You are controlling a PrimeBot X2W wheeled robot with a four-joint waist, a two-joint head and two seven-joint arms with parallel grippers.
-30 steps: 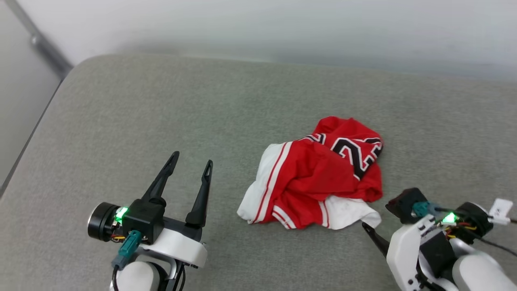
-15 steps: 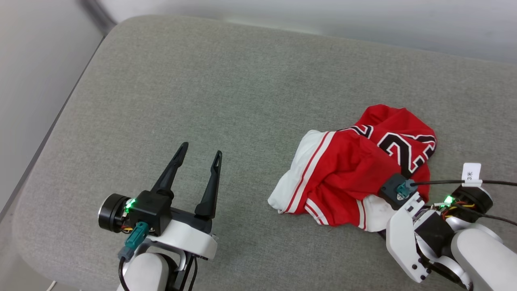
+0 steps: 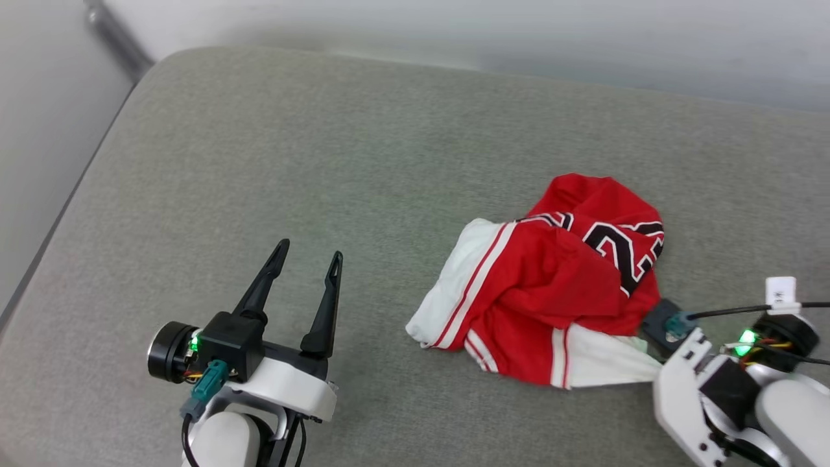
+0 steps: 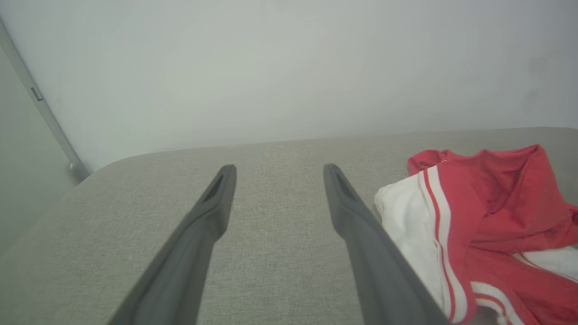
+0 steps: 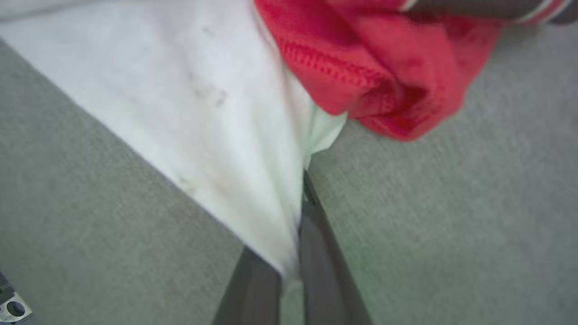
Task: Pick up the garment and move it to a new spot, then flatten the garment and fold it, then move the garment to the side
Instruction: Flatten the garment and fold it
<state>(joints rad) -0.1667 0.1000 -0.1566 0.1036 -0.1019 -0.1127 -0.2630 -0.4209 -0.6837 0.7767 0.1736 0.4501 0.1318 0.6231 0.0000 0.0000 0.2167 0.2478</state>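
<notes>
At the garment's near right corner, the right end effector [image 5: 295,198] is clamped on a white sleeve [image 5: 180,90]. Its two dark fingers press together, and the cloth is drawn into a taut wedge between them. Judging by the task, this pinch at an edge is the hold for lifting the garment [image 3: 551,292] and carrying it to a new spot.

Well to the garment's left, just as near, the left end effector [image 3: 309,250] sits low over the bench [image 3: 259,162]. Its fingers are apart with nothing between them, and they point away from the robot. It seems parked clear of the cloth so the right arm can pull freely.

The garment lies crumpled on the grey fabric-covered bench, its red body bunched over the white sleeves. Striped trim runs along its left side, and black, white-outlined numerals show on its far right fold. Beyond the garment, bare bench runs to a pale wall [image 3: 454,26].
</notes>
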